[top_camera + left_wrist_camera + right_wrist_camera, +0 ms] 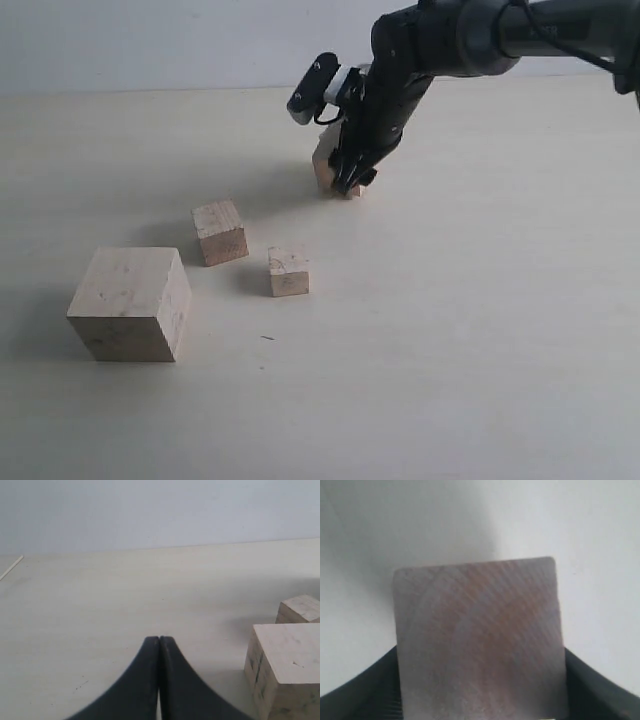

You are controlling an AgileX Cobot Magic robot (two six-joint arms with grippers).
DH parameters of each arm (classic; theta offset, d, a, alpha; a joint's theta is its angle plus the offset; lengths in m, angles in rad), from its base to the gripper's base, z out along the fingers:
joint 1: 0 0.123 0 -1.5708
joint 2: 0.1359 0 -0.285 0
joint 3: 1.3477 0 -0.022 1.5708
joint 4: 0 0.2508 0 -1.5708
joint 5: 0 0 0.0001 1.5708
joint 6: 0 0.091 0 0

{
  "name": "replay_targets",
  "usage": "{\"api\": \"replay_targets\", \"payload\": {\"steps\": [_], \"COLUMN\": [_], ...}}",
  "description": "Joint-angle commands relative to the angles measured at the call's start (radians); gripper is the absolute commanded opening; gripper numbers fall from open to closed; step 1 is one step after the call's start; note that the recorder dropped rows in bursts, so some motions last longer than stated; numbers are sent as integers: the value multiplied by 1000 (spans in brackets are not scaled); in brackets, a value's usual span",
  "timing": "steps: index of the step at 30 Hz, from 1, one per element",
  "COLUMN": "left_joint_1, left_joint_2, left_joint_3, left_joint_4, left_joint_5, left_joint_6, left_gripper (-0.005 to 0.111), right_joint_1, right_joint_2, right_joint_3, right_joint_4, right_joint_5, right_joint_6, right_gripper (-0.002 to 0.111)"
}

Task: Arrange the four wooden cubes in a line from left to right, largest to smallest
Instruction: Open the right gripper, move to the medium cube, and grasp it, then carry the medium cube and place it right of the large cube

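Exterior view: right gripper (350, 182) is down at the far middle of the tabletop (480, 350). Its jaws are clamped on the gripped cube (324, 162), which is largely hidden behind them. Whether it touches the tabletop cannot be told. Only the right wrist view shows one grained face filling the gap between the jaws, its edges square to them.

Near left: largest cube (130, 303), flat, one face toward the camera. Mid cube (220, 232) sits behind and right of it, turned slightly. Smallest cube (288, 272) lies right of that, apart. The cubes have equal sides, so no long axis.

Left gripper (159, 642) appears in the left wrist view only, jaws pressed together on nothing, with the largest cube beside it.
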Motion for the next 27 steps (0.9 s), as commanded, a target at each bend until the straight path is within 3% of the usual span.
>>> {"api": "replay_targets", "payload": {"steps": [1, 4, 12, 18, 27], "left_joint_1": [1, 1, 1, 1, 1], "left_joint_2": [-6, -6, -6, -6, -6], "left_joint_3": [1, 1, 1, 1, 1], "left_joint_4": [-1, -1, -1, -1, -1], "left_joint_5": [-2, -2, -2, -2, -2], "left_joint_6": [1, 1, 1, 1, 1], "left_gripper": [0, 0, 0, 0, 0], "right_joint_1": [-2, 7, 91, 205, 314], "right_joint_2": [-137, -237, -441, -405, -258], "right_joint_3": [-4, -4, 163, 307, 315], "right_joint_4": [14, 101, 534, 530, 496], "right_joint_5": [14, 81, 233, 146, 106], "right_joint_6": [74, 49, -328, -374, -398], "right_gripper": [1, 1, 1, 1, 0]}}
